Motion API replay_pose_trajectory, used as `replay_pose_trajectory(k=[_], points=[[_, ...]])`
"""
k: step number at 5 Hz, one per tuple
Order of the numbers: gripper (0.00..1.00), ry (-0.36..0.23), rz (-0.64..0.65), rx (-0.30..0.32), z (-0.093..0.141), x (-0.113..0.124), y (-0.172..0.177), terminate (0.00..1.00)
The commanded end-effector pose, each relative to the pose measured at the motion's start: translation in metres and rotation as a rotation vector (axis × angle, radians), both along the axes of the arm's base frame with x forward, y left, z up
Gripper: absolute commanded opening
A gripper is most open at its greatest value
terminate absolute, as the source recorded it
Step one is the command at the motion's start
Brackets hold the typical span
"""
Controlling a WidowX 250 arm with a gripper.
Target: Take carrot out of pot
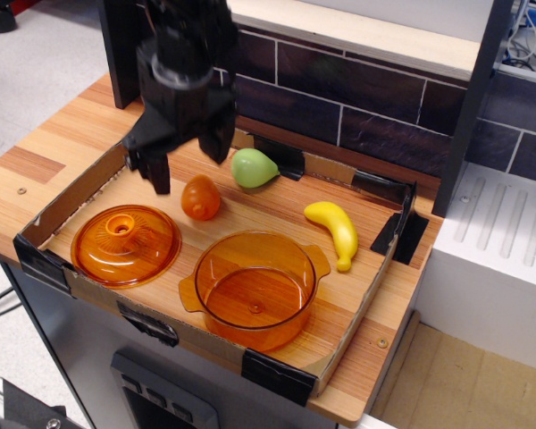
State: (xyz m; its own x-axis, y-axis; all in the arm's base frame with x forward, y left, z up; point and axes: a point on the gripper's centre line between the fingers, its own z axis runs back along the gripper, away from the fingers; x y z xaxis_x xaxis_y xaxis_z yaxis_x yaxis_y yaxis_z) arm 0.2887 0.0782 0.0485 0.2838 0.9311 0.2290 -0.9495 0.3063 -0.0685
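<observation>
Single view, high front corner, angled down over cardboard tray (82, 183), mid-range, tiled backsplash (357, 98) behind

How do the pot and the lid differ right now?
The pot is a deep open bowl with side handles, and looks empty; the lid is a shallow dome with a knob on top. The pot sits front-centre in the tray, nearer the banana; the lid lies at the tray's left end, below the gripper. Both are clear amber plastic, round, and apart.

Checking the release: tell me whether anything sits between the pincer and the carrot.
Nothing visible does. The pincer hangs open up and to the left of the carrot, which stands on the tray floor outside the pot, beside the green pear.
</observation>
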Motion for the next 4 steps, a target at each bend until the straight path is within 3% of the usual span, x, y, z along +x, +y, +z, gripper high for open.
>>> replay_pose_trajectory(k=[1, 3, 4], points=[[1.00, -0.130, 0.026, -0.057, 0.0865, 0.0048, 0.0018, 0.00], [1.00, -0.130, 0.026, -0.057, 0.0865, 0.0048, 0.0018, 0.00], [1.00, -0.130, 0.026, -0.057, 0.0865, 0.0048, 0.0018, 1.00]])
